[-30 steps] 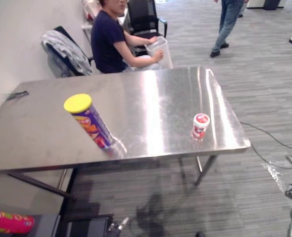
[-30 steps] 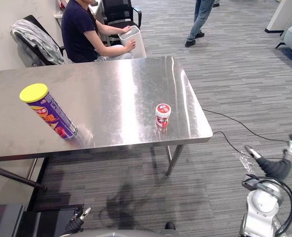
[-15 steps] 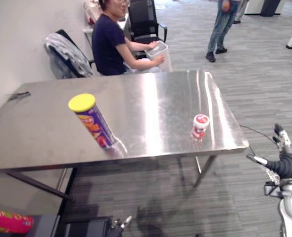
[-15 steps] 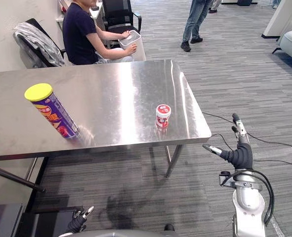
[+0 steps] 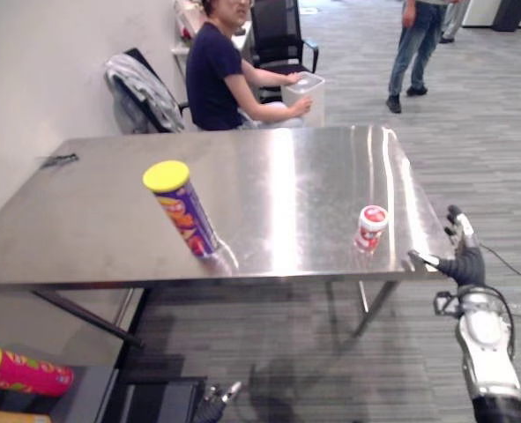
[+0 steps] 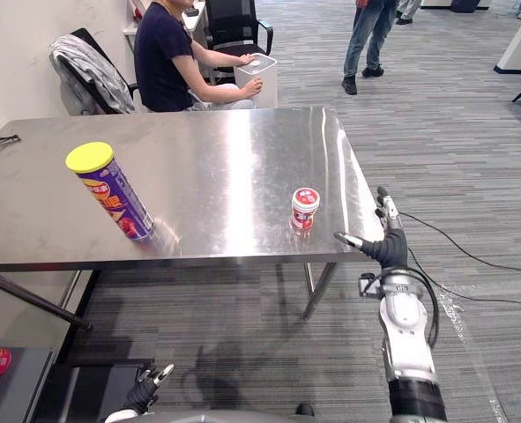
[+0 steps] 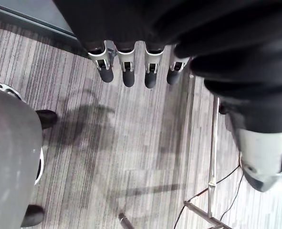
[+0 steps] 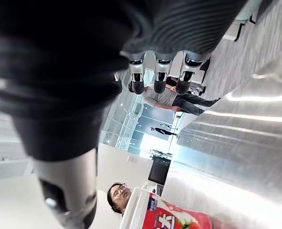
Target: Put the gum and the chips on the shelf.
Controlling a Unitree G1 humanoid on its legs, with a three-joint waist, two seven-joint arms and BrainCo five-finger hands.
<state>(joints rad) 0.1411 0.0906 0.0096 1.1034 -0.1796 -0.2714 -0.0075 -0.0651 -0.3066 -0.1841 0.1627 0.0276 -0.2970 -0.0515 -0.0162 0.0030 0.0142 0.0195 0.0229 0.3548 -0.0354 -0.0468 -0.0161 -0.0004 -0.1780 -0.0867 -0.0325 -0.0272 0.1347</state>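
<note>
Fingers spread, the right hand (image 6: 390, 250) hovers off the shiny steel table (image 6: 225, 159), apparently lining up on the small red-lidded white gum tub (image 6: 305, 209), with the purple yellow-capped chips tube (image 6: 110, 190) standing well apart; the left hand (image 7: 128, 76) hangs straight-fingered.

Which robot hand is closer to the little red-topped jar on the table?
The right. The right hand hovers open just off the table edge beside the gum jar; the left hand hangs low by the floor, far below and to the jar's left.
</note>
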